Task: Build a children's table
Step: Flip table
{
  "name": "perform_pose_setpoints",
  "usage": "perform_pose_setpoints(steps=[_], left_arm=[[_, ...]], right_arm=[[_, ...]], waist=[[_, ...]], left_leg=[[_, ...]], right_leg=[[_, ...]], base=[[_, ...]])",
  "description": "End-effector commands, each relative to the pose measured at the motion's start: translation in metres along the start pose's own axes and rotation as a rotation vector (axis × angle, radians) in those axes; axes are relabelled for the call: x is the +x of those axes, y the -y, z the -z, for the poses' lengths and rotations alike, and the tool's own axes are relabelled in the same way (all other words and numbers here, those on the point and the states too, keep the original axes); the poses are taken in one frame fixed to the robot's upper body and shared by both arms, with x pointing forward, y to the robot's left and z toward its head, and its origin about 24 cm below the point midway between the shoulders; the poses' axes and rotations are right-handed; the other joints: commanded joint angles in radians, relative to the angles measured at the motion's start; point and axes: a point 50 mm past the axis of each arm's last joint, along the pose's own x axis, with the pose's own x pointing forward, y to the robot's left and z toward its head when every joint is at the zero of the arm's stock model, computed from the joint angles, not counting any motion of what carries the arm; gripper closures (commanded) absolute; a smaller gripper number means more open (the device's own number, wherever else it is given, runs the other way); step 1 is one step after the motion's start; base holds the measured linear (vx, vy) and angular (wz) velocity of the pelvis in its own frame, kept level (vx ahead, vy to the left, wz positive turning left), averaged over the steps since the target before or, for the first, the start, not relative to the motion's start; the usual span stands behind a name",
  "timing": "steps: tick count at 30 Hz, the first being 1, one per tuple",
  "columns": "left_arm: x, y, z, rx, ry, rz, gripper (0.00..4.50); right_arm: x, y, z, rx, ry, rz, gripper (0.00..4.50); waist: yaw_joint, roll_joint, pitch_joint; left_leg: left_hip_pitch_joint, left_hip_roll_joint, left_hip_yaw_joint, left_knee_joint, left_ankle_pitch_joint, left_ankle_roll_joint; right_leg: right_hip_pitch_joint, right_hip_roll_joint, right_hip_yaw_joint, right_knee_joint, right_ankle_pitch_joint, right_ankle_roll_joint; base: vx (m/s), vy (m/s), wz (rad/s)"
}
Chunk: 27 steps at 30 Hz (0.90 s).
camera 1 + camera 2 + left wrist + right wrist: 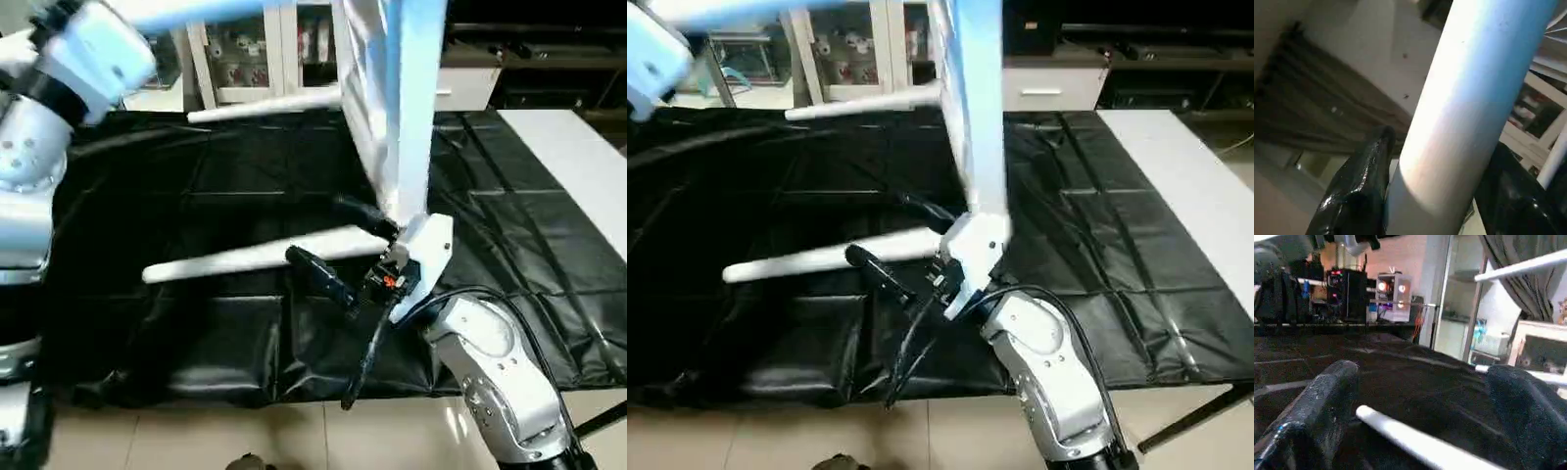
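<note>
The white tabletop [390, 108] is held on edge above the black-covered work table, its legs pointing to the left. My left gripper [1440, 147] is shut on the top leg [1469, 107], one black finger pressed on each side. A second leg [265, 106] sticks out farther back. The lowest leg [245, 258] runs well above the black cover. My right gripper [343, 245] is open, with one finger above that leg and one below, close to the tabletop's lower corner. In the right wrist view the leg [1415, 440] lies between the spread fingers [1327, 396].
The black cover [196, 176] is creased and hangs over the near edge. A white board [578, 166] lies at the right. Glass-door cabinets [245, 49] stand behind. A black cable [367, 362] droops from my right wrist over the front edge.
</note>
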Motion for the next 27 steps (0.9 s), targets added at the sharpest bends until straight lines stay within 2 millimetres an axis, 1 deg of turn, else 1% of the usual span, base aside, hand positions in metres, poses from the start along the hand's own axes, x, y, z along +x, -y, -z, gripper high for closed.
perform_pose_setpoints(steps=[1, 2, 3, 4, 5, 6, 7, 8, 9, 10, 11, 12, 13, 14, 15, 16, 17, 18, 19, 20, 21, 24, 25, 27], left_arm=[[-0.001, -0.032, -0.001, -0.255, 0.012, -0.245, 2.32], [-0.001, -0.032, -0.001, -0.255, 0.012, -0.245, 2.32], [-0.001, -0.032, -0.001, -0.272, 0.016, -0.253, 2.32], [-0.002, -0.032, -0.002, -0.282, 0.017, -0.258, 2.32], [-0.002, -0.032, -0.002, -0.308, 0.023, -0.261, 2.32], [-0.002, -0.032, -0.002, -0.308, 0.023, -0.261, 2.32], [-0.003, -0.031, -0.002, -0.344, 0.033, -0.270, 2.32], [-0.003, -0.031, -0.002, -0.347, 0.033, -0.271, 2.32], [-0.006, -0.028, -0.004, -0.418, 0.059, -0.277, 2.32], [-0.006, -0.028, -0.004, -0.418, 0.059, -0.277, 2.32], [-0.008, -0.027, -0.005, -0.438, 0.068, -0.277, 2.32], [-0.010, -0.026, -0.006, -0.452, 0.074, -0.277, 2.32], [-0.012, -0.024, -0.007, -0.465, 0.087, -0.268, 2.32], [-0.014, -0.023, -0.007, -0.470, 0.091, -0.265, 2.32], [-0.015, -0.022, -0.008, -0.478, 0.096, -0.262, 2.32], [-0.016, -0.022, -0.008, -0.483, 0.098, -0.261, 2.32], [-0.016, -0.022, -0.007, -0.486, 0.098, -0.263, 2.32], [-0.017, -0.022, -0.007, -0.484, 0.096, -0.264, 2.32], [-0.017, -0.022, -0.007, -0.486, 0.097, -0.266, 2.32], [-0.018, -0.022, -0.007, -0.486, 0.096, -0.269, 2.32], [-0.018, -0.022, -0.007, -0.488, 0.098, -0.269, 2.32], [-0.019, -0.022, -0.007, -0.490, 0.098, -0.269, 2.32], [-0.020, -0.022, -0.007, -0.493, 0.098, -0.269, 2.32], [-0.021, -0.022, -0.008, -0.494, 0.097, -0.268, 2.32]], right_arm=[[-0.005, 0.010, 0.014, 0.024, -0.105, 0.075, 0.00], [-0.005, 0.010, 0.014, 0.024, -0.105, 0.075, 0.00], [-0.007, 0.014, 0.020, 0.027, -0.151, 0.104, 0.00], [-0.008, 0.017, 0.024, 0.027, -0.181, 0.122, 0.00], [-0.010, 0.021, 0.028, 0.029, -0.203, 0.149, 0.00], [-0.010, 0.021, 0.028, 0.029, -0.203, 0.149, 0.00], [-0.014, 0.028, 0.033, 0.049, -0.229, 0.213, 0.00], [-0.014, 0.028, 0.033, 0.051, -0.230, 0.219, 0.00], [-0.021, 0.043, 0.041, 0.118, -0.243, 0.368, 0.00], [-0.021, 0.043, 0.041, 0.118, -0.243, 0.368, 0.00], [-0.023, 0.047, 0.043, 0.143, -0.241, 0.412, 0.00], [-0.024, 0.051, 0.043, 0.174, -0.222, 0.443, 0.00], [-0.024, 0.053, 0.042, 0.205, -0.195, 0.457, 0.00], [-0.023, 0.054, 0.040, 0.235, -0.162, 0.455, 0.00], [-0.022, 0.054, 0.038, 0.257, -0.132, 0.446, 0.00], [-0.021, 0.054, 0.037, 0.269, -0.113, 0.438, 0.00], [-0.017, 0.055, 0.033, 0.287, -0.061, 0.424, 0.00], [-0.014, 0.056, 0.030, 0.312, -0.017, 0.410, 0.00], [-0.011, 0.056, 0.028, 0.342, 0.024, 0.398, 0.00], [-0.007, 0.056, 0.025, 0.366, 0.059, 0.382, 0.00], [-0.003, 0.055, 0.022, 0.395, 0.099, 0.346, 0.00], [-0.001, 0.054, 0.020, 0.420, 0.128, 0.319, 0.00], [0.002, 0.053, 0.019, 0.439, 0.148, 0.284, 0.00], [0.006, 0.056, 0.022, 0.425, 0.129, 0.286, 0.00]], waist=[[-0.001, -0.002, -0.072], [-0.001, -0.002, -0.072], [-0.001, -0.002, -0.073], [0.002, -0.002, -0.074], [0.002, -0.004, -0.075], [0.005, -0.003, -0.074], [0.006, -0.008, -0.076], [0.006, -0.008, -0.076], [0.010, -0.011, -0.077], [0.016, -0.009, -0.080], [0.019, -0.012, -0.082], [0.025, -0.011, -0.086], [0.027, -0.013, -0.085], [0.028, -0.015, -0.084], [0.030, -0.011, -0.084], [0.029, -0.012, -0.083], [0.029, -0.010, -0.081], [0.027, -0.013, -0.080], [0.027, -0.015, -0.079], [0.025, -0.017, -0.076], [0.023, -0.016, -0.076], [0.022, -0.017, -0.079], [0.021, -0.019, -0.080], [0.019, -0.019, -0.081]], left_leg=[[0.014, 0.054, -0.032, -0.086, -0.196, -0.007], [0.014, 0.054, -0.032, -0.086, -0.196, -0.007], [0.015, 0.052, -0.030, -0.083, -0.195, -0.008], [0.016, 0.052, -0.029, -0.082, -0.190, -0.007], [0.015, 0.052, -0.029, -0.081, -0.186, -0.007], [0.014, 0.052, -0.028, -0.081, -0.182, -0.003], [0.015, 0.053, -0.027, -0.080, -0.174, 0.001], [0.015, 0.053, -0.027, -0.080, -0.174, 0.001], [0.014, 0.052, -0.025, -0.079, -0.150, 0.007], [0.016, 0.052, -0.025, -0.077, -0.143, 0.007], [0.016, 0.053, -0.024, -0.075, -0.131, 0.008], [0.018, 0.055, -0.022, -0.071, -0.103, 0.018], [0.011, 0.054, -0.021, -0.069, -0.083, 0.030], [0.010, 0.055, -0.021, -0.070, -0.086, 0.035], [0.010, 0.056, -0.022, -0.070, -0.097, 0.038], [0.010, 0.056, -0.022, -0.072, -0.103, 0.038], [0.012, 0.057, -0.023, -0.075, -0.122, 0.032], [0.012, 0.057, -0.023, -0.077, -0.155, 0.027], [0.012, 0.057, -0.025, -0.080, -0.166, 0.020], [0.012, 0.059, -0.025, -0.082, -0.173, 0.017], [0.012, 0.058, -0.026, -0.083, -0.177, 0.014], [0.012, 0.058, -0.025, -0.081, -0.150, 0.018], [0.009, 0.056, -0.024, -0.079, -0.121, 0.024], [0.008, 0.055, -0.023, -0.077, -0.109, 0.027]], right_leg=[[0.038, -0.082, 0.058, -0.080, -0.208, -0.170], [0.038, -0.082, 0.058, -0.080, -0.208, -0.170], [0.038, -0.081, 0.057, -0.079, -0.196, -0.181], [0.038, -0.082, 0.057, -0.079, -0.186, -0.184], [0.040, -0.083, 0.057, -0.078, -0.180, -0.185], [0.040, -0.084, 0.057, -0.079, -0.177, -0.186], [0.040, -0.083, 0.057, -0.078, -0.166, -0.183], [0.040, -0.083, 0.057, -0.078, -0.166, -0.183], [0.040, -0.085, 0.057, -0.077, -0.154, -0.187], [0.038, -0.086, 0.056, -0.075, -0.154, -0.191], [0.039, -0.086, 0.057, -0.073, -0.138, -0.192], [0.036, -0.085, 0.056, -0.066, -0.087, -0.200], [0.036, -0.084, 0.054, -0.061, -0.048, -0.206], [0.037, -0.086, 0.053, -0.062, -0.050, -0.208], [0.035, -0.085, 0.051, -0.063, -0.063, -0.205], [0.035, -0.085, 0.051, -0.065, -0.072, -0.201], [0.033, -0.082, 0.050, -0.068, -0.095, -0.193], [0.033, -0.086, 0.051, -0.071, -0.118, -0.188], [0.035, -0.087, 0.051, -0.072, -0.138, -0.181], [0.034, -0.088, 0.052, -0.074, -0.150, -0.178], [0.035, -0.088, 0.052, -0.075, -0.162, -0.174], [0.037, -0.088, 0.052, -0.071, -0.132, -0.176], [0.038, -0.086, 0.051, -0.068, -0.098, -0.179], [0.039, -0.088, 0.049, -0.066, -0.092, -0.187]], base=[[0.000, 0.000, 0.00], [0.000, 0.000, 0.00], [0.000, 0.000, 0.00], [0.000, 0.000, 0.00], [0.000, 0.000, 0.00], [0.000, 0.000, 0.00], [0.000, 0.000, 0.00], [0.000, 0.000, 0.00], [0.000, 0.000, 0.00], [0.000, 0.000, 0.00], [0.000, 0.000, 0.00], [0.000, 0.000, 0.00], [0.000, 0.000, 0.00], [0.000, 0.000, 0.00], [0.000, 0.000, 0.00], [0.000, 0.000, 0.00], [0.000, 0.000, 0.00], [0.000, 0.000, 0.00], [0.000, 0.000, 0.00], [0.000, 0.000, 0.00], [0.000, 0.000, 0.00], [0.000, 0.000, 0.00], [0.000, 0.000, 0.00], [0.000, 0.000, 0.00]])
